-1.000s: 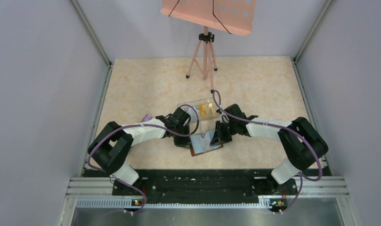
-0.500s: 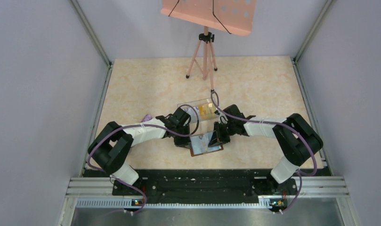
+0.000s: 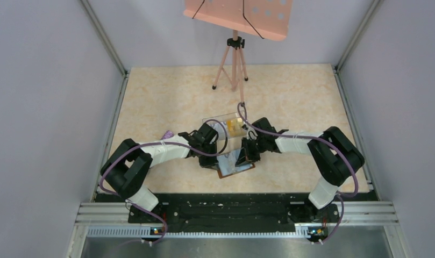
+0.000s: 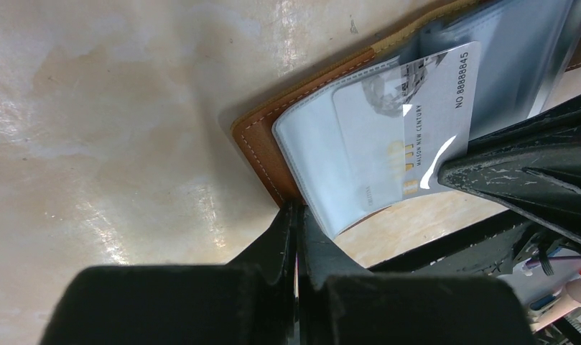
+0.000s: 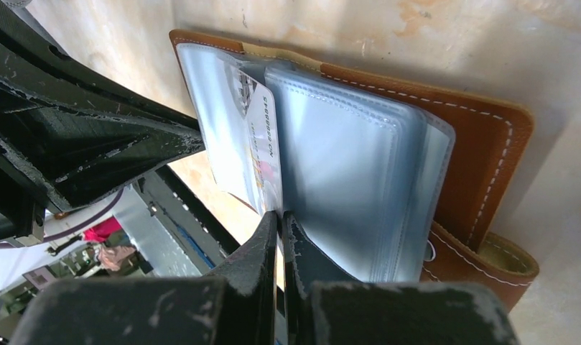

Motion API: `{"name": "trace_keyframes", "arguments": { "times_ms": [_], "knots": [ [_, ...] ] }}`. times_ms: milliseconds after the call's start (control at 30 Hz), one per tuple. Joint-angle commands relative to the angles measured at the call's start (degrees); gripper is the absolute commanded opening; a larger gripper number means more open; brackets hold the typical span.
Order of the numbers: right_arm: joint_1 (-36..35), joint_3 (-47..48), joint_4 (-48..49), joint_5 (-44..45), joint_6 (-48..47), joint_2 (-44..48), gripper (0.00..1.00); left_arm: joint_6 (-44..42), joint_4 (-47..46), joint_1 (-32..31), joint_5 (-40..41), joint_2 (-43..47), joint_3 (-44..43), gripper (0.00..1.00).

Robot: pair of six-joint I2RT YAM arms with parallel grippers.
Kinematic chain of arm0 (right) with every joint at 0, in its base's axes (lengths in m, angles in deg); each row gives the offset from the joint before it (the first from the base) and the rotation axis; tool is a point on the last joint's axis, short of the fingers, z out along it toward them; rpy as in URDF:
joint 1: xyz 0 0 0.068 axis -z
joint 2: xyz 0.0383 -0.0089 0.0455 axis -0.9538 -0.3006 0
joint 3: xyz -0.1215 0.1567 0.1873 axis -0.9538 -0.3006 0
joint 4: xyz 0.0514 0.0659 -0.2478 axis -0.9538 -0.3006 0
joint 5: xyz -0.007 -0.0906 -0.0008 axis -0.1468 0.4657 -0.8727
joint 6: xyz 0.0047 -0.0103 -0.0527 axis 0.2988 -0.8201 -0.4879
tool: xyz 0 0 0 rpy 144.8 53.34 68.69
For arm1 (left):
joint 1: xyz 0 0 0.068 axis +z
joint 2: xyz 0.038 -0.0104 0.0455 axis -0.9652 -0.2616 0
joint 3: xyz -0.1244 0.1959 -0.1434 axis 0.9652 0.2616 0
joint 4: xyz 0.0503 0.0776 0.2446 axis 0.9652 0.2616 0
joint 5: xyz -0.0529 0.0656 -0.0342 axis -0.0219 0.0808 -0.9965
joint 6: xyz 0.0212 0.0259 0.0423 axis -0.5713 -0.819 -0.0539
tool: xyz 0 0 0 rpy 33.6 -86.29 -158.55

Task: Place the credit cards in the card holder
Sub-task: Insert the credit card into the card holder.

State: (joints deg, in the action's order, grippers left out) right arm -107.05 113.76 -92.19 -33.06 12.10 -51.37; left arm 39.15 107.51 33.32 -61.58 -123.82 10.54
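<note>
The brown leather card holder [image 3: 242, 167] lies open on the table between both arms, its clear pockets fanned up. A whitish credit card [image 4: 416, 122] printed with a number sits partway inside one clear pocket [image 5: 262, 144]. My right gripper [image 5: 280, 215] is shut on that card's outer edge. My left gripper [image 4: 296, 210] is shut, its tips resting against the card holder's stitched brown edge [image 4: 258, 140]. Orange-yellow cards [image 3: 234, 127] lie in a clear box behind the card holder.
The clear plastic box [image 3: 226, 119] stands just behind the two grippers. A pink tripod [image 3: 235, 59] with a tilted board stands at the back. A small purple object [image 3: 167, 134] lies beside the left forearm. Grey walls close in both sides.
The right arm has shifted left, carrying the card further over the card holder. The left arm has stayed where it was.
</note>
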Motion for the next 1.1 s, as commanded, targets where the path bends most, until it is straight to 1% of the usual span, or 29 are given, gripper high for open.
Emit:
{"name": "trace_keyframes", "arguments": {
  "times_ms": [0,200,400,667,867,1067],
  "knots": [
    [-2.0,1.3,0.0,0.8,-0.8,-1.3,0.0,-0.5,1.2,-1.4,2.6,-3.7,1.2,0.0],
    [-3.9,3.8,-2.9,0.5,-2.0,-2.9,0.0,-0.7,1.4,-1.4,2.5,-3.8,1.1,0.0],
    [-4.7,6.8,-6.7,2.3,-3.6,-2.0,0.14,-0.6,1.5,-1.5,2.6,-4.0,0.8,0.0],
    [-4.7,9.2,-12.4,7.4,-5.4,1.8,0.37,-0.8,1.9,-1.5,2.9,-4.0,0.5,0.0],
    [-4.9,9.6,-12.8,9.2,-6.0,2.9,0.48,-1.1,2.0,-1.5,2.8,-4.5,0.0,0.0],
    [-5.0,9.5,-9.6,6.8,-5.8,0.2,0.49,-1.2,2.1,-1.5,2.6,-4.8,-0.2,0.0]
  ]
}}
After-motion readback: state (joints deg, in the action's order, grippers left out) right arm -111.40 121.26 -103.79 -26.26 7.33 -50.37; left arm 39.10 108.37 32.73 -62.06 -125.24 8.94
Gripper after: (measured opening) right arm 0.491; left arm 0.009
